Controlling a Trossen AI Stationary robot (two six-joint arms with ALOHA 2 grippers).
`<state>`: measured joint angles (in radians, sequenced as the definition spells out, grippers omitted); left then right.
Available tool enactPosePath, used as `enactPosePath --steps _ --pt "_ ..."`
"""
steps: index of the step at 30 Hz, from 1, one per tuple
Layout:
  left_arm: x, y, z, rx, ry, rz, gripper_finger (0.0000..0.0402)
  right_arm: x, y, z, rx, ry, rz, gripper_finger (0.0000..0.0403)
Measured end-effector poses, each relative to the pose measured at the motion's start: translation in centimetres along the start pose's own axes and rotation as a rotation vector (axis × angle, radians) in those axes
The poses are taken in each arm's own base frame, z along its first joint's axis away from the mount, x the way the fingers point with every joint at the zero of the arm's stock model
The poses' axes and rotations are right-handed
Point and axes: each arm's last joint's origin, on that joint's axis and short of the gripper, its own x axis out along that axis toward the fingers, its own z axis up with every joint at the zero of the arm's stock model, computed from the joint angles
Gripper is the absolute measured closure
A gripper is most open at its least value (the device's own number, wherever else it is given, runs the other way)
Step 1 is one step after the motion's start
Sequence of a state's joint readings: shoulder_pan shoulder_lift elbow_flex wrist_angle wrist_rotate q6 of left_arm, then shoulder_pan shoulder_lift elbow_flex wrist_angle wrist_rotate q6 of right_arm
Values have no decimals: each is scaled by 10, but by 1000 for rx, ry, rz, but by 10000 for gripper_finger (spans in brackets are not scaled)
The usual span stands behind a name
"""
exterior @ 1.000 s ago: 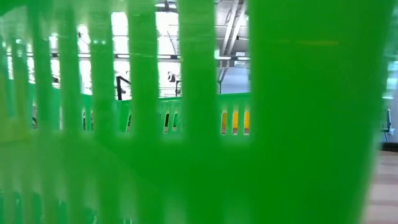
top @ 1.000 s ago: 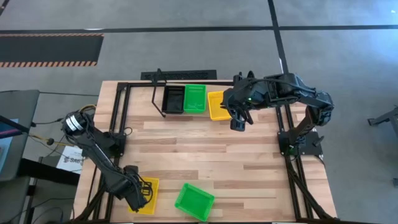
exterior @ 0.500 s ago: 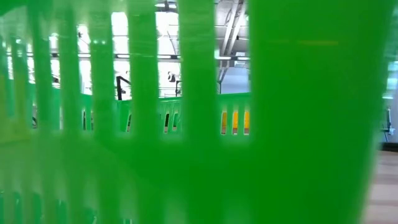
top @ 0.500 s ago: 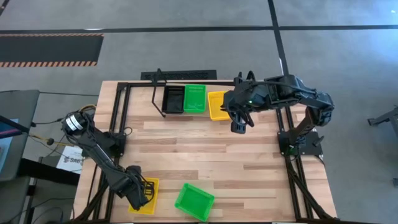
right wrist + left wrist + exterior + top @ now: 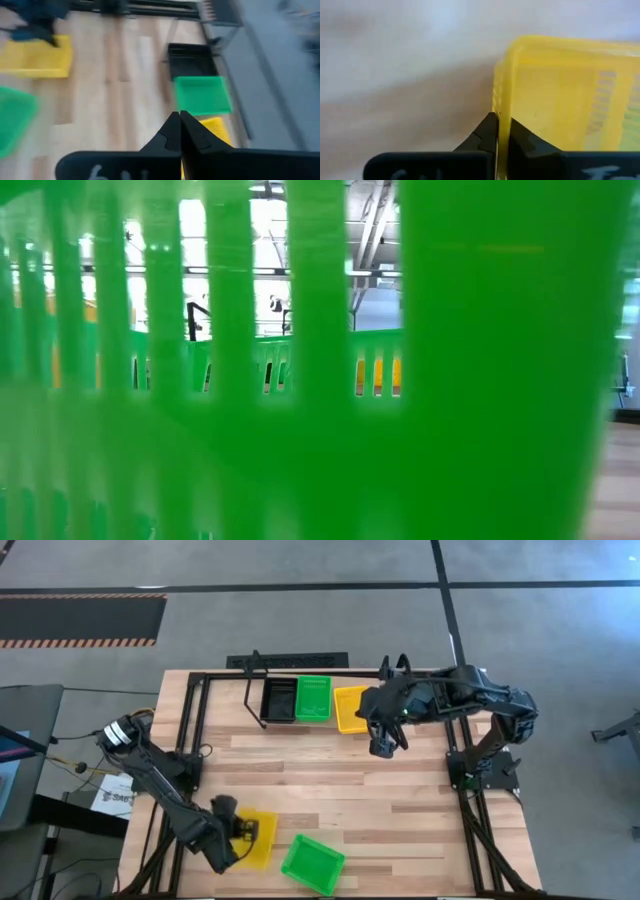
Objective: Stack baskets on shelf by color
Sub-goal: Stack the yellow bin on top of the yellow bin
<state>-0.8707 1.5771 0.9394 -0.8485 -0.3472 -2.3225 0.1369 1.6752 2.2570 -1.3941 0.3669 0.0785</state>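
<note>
High view counted five basket spots: on the shelf (image 5: 300, 665) at the table's far edge sat a black basket (image 5: 279, 699), a green basket (image 5: 314, 697) touching it, and a yellow basket (image 5: 349, 708) just beside that, while near the front edge lay a second yellow basket (image 5: 256, 839) and a second green basket (image 5: 312, 862), close together. Whether any of the shelf positions held more than one nested basket could not be told. The left gripper (image 5: 230, 830) sat at the front-left of the table, its arm stretched low along the left side, and its fingers (image 5: 490, 132) were clenched on the rim wall of the front yellow basket (image 5: 565, 95), which extended away from the pincer toward the front green basket on its far side. The right gripper (image 5: 381, 744) hung above the table just in front of the shelf's yellow basket, its arm folded in from the right side and bent at the elbow; its fingers (image 5: 172, 132) were pressed together with nothing between them, and beyond them the right wrist view showed the black basket (image 5: 191, 61), green basket (image 5: 202, 95) and yellow basket (image 5: 216, 127) in a row. Low view was filled by the slotted wall of the front green basket (image 5: 480, 360), with yellow showing through its slots.
</note>
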Motion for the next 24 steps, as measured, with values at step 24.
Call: enactPosePath --steps 24 --pt "-108 -108 198 577 -517 -632 401 -29 87 -24 341 -157 -317 402"
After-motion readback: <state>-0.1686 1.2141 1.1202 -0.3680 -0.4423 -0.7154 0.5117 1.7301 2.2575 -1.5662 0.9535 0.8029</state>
